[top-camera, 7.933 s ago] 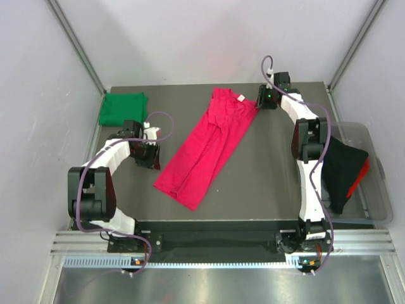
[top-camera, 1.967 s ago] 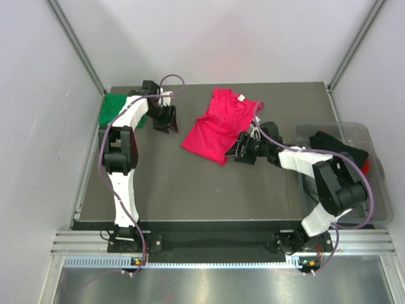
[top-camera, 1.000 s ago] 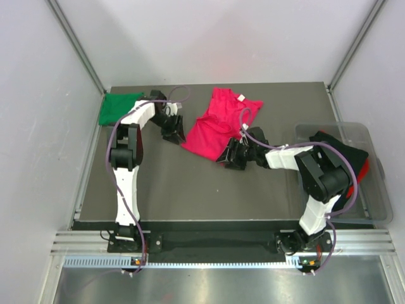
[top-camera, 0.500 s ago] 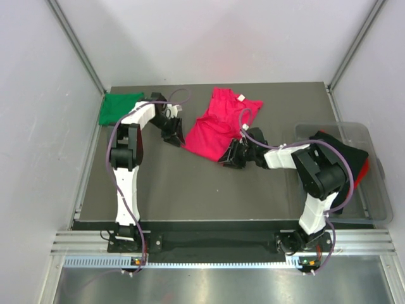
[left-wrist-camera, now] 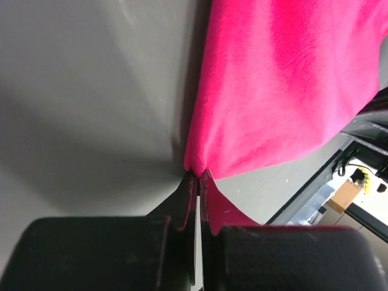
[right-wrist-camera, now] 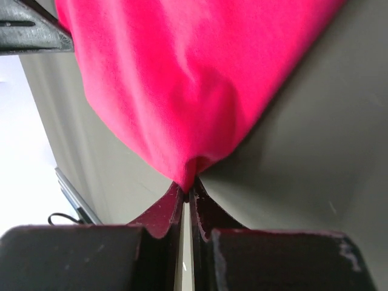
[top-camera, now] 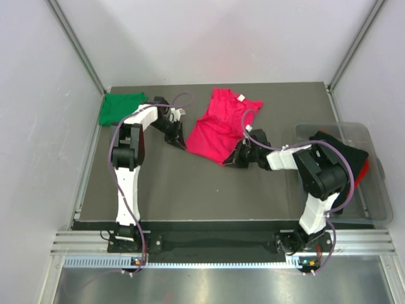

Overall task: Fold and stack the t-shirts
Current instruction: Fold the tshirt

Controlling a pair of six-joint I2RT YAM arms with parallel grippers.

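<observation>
The crimson-pink t-shirt [top-camera: 220, 124] lies folded in half on the dark table, its white neck label [top-camera: 241, 97] at the far end. My left gripper [top-camera: 181, 143] is shut on the shirt's near left corner [left-wrist-camera: 195, 165]. My right gripper [top-camera: 231, 161] is shut on its near right corner [right-wrist-camera: 187, 176]. Both wrist views show the jaws pinched on pink cloth just above the tabletop. The emerald green t-shirt [top-camera: 118, 107] lies folded at the far left corner, apart from both grippers.
A clear plastic bin [top-camera: 373, 183] at the right edge holds black and red cloth [top-camera: 345, 164]. The table [top-camera: 190, 190] has a metal rail along its near edge and grey walls on three sides.
The long pink shirt has been folded in half since the oldest frame. In the last second both grippers shifted slightly right, holding the near corners; the near edge has moved a little.
</observation>
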